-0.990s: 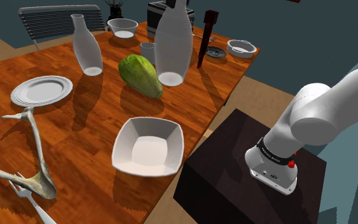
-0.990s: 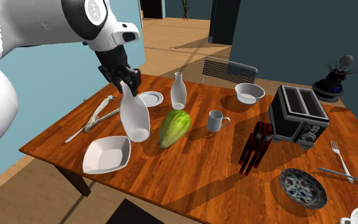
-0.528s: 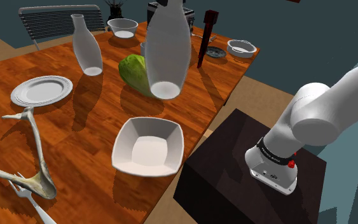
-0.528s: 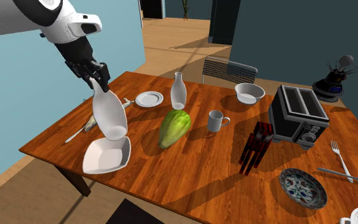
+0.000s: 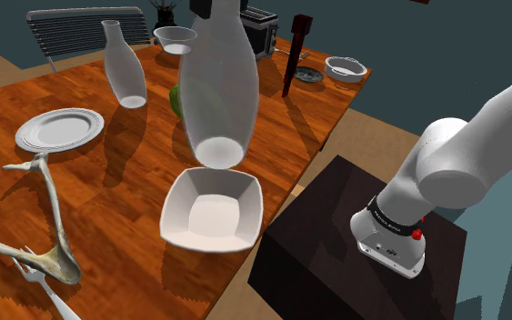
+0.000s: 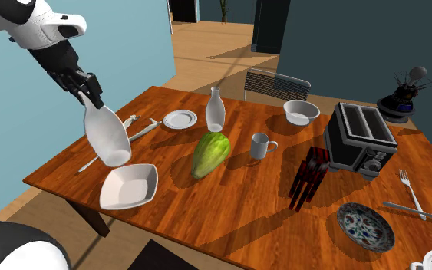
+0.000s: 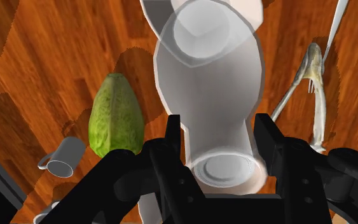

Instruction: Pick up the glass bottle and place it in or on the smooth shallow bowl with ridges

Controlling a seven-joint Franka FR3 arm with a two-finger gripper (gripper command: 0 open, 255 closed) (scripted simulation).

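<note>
A pale translucent bottle hangs in the air, and my gripper is shut on its neck. In the wrist view the black fingers clasp the neck of the bottle from both sides. Its base hovers just above the far rim of a white, squarish shallow bowl near the table's front edge. Seen from the second exterior view, the bottle leans a little over that bowl. A second, similar bottle stands upright farther back on the table.
A green lettuce, a mug and a white plate sit beyond the bowl. A forked bone and a fork lie near the table's corner. A toaster, a dark red block and a patterned dish stand far off.
My gripper has carried the bottle from beside the lettuce toward the table's front edge. It now hangs over the white bowl's rim and is lower than before.
</note>
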